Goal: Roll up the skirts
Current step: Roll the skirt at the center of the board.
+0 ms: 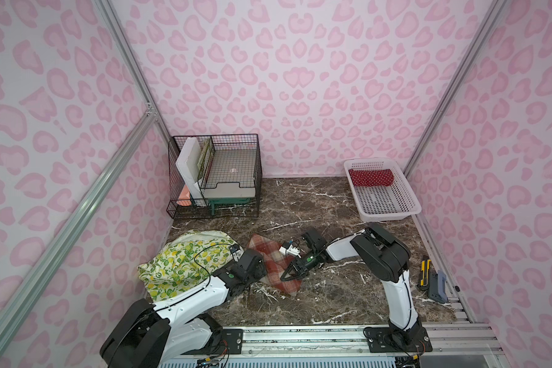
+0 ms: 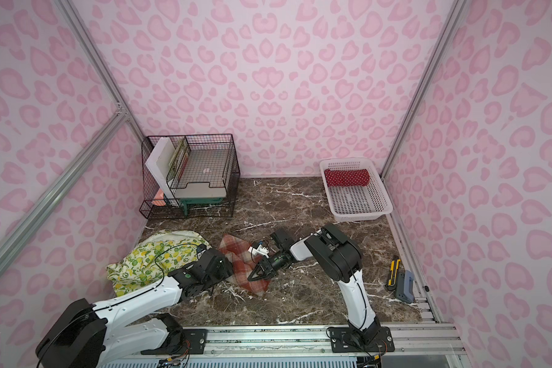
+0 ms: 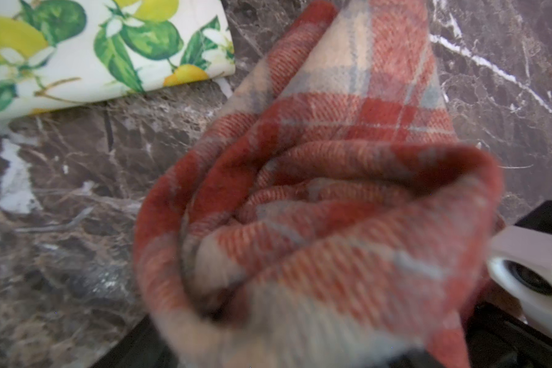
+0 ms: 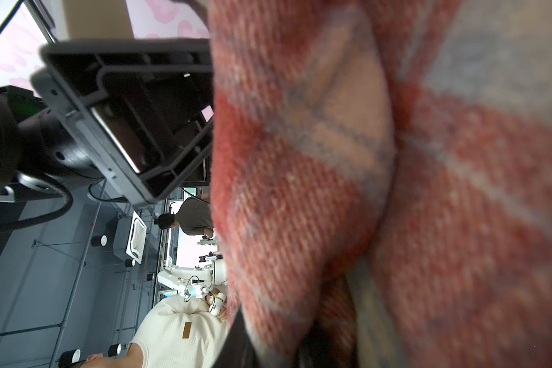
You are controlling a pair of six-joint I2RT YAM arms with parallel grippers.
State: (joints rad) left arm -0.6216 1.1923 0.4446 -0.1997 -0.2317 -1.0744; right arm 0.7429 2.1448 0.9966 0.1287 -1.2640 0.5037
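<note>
rust-red plaid skirt (image 3: 316,207), loosely rolled, spiral end showing

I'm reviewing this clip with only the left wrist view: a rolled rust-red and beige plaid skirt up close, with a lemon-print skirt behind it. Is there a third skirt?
Observer: Yes, a rolled red skirt with white polka dots lies at the far end of the white perforated plastic basket.
Operator: Is the second one rolled too?
Observer: No, the cream skirt with yellow lemons and green leaves lies in a loose heap.
Operator: And the right arm?
Observer: The right end effector is shut on an edge of the rust-red and beige plaid skirt.
</note>
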